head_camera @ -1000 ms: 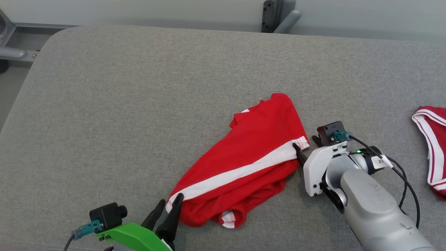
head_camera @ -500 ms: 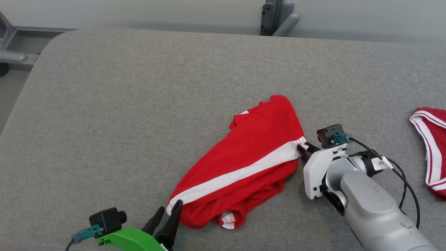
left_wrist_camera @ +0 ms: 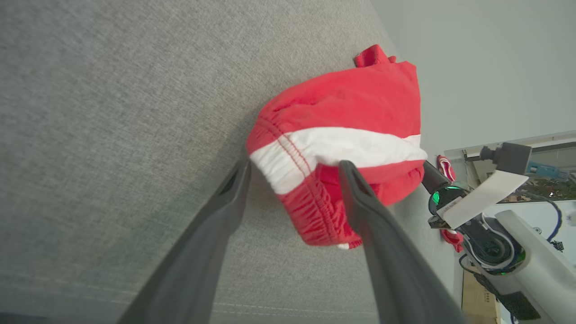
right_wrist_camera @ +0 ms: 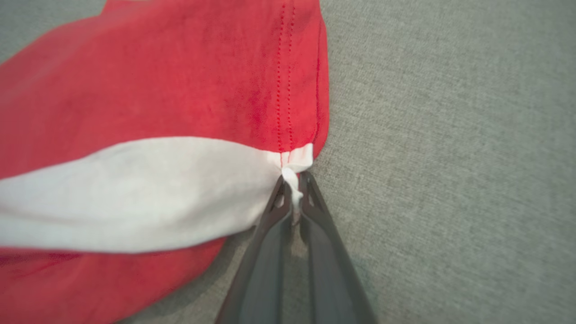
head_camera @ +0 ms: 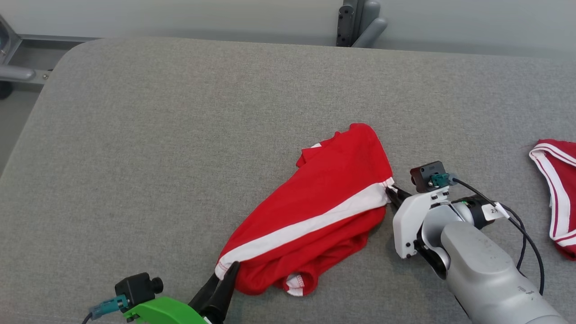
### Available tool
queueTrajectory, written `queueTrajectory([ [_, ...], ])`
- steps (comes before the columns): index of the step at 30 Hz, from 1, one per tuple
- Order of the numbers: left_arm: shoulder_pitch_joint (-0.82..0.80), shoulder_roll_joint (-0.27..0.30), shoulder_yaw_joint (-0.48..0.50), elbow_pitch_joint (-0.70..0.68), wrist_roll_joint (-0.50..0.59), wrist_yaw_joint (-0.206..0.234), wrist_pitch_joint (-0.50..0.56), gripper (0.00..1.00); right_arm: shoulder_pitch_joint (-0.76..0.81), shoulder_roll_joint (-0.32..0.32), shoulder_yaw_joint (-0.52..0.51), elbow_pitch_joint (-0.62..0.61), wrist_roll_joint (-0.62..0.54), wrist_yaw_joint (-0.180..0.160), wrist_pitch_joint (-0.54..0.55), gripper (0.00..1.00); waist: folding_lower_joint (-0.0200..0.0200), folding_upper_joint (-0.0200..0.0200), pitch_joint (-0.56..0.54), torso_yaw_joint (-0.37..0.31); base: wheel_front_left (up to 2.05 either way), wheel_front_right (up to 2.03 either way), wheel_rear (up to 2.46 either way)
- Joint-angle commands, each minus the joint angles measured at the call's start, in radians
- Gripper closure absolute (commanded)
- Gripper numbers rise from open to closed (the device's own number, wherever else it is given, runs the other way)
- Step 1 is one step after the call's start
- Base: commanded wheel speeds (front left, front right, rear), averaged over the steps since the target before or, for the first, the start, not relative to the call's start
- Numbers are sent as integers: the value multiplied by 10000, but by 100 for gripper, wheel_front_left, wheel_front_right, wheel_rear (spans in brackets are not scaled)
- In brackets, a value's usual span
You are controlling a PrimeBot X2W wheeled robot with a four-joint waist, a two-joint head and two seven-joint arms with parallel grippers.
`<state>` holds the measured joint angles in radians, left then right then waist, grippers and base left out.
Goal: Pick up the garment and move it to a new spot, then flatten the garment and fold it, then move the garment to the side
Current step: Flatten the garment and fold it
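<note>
**A:** Where was the left end effector [head_camera: 223, 274]?

**B:** At the near left corner of the garment [head_camera: 324, 211], low over the grey bench [head_camera: 180, 135]. Its fingers [left_wrist_camera: 211, 225] were spread wide, one on either side of the gathered red-and-white hem, and they held nothing. I'd judge it was set there to take that corner once it closed.

**A:** And the garment itself?

**B:** It lay crumpled on the bench, a little right of centre. It ran from near left to far right, with a white stripe [head_camera: 306, 222] along its length. It was neither flat nor folded.

**A:** The right end effector [head_camera: 390, 191]?

**B:** It was at the right end of that stripe. The fingers were drawn narrow, almost together, with a small tuft of white hem pinched between the tips. The wrist view showed the cloth puckered there.

**A:** Why the two opposite ends?

**B:** My reading is that with a corner in each, the arms could lift the cloth and pull it taut. That would suit carrying it and then spreading it. Only the right end was secured, so a lift at that point would probably have left it dangling.

**A:** Anything further right?

**B:** A second garment [head_camera: 555, 189], red with white trim, lay at the bench's right edge. It was apart from the arm and nothing touched it.
</note>
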<state>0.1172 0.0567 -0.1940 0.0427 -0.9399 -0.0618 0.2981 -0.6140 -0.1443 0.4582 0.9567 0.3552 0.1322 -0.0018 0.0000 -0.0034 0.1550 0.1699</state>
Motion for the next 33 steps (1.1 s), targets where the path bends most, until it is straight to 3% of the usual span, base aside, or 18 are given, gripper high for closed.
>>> queueTrajectory([
  [1, 139, 19, 6, -18, -71, 16, 23, 0, 146, -186, 13, 212, 35, -29, 58, 100, 0, 34, -8, -1, 0, 0, 0],
  [11, 170, -21, -35, -273, -902, 76, 125, 0, 57, -299, 120, 357, 235, -29, -162, 100, 0, 34, -60, -26, 0, 0, 0],
  [12, 161, -16, -64, -262, -910, 81, 150, 7, 52, -306, 126, 378, 241, -29, -184, 100, 0, 34, -64, -32, 0, 0, 0],
  [14, 140, 10, -101, -226, -869, 46, 143, 56, 20, -322, 146, 413, 267, -27, -203, 100, 0, 34, -63, -46, 0, 0, 0],
  [19, -17, 15, -107, -124, -787, -51, -7, 100, -26, -399, 185, 493, 340, -27, -286, 100, 0, 34, -60, -114, 0, 0, 0],
  [27, -164, 290, -122, -476, -598, -249, -141, 100, -14, -494, 18, 186, 641, -27, -607, 100, 0, 34, -101, -302, 0, 0, 0],
  [33, -554, 890, -161, -1847, -377, -359, 262, 100, -143, -717, -551, -1157, 1672, -24, -652, 100, 0, 34, -97, -459, 0, 0, 0],
])
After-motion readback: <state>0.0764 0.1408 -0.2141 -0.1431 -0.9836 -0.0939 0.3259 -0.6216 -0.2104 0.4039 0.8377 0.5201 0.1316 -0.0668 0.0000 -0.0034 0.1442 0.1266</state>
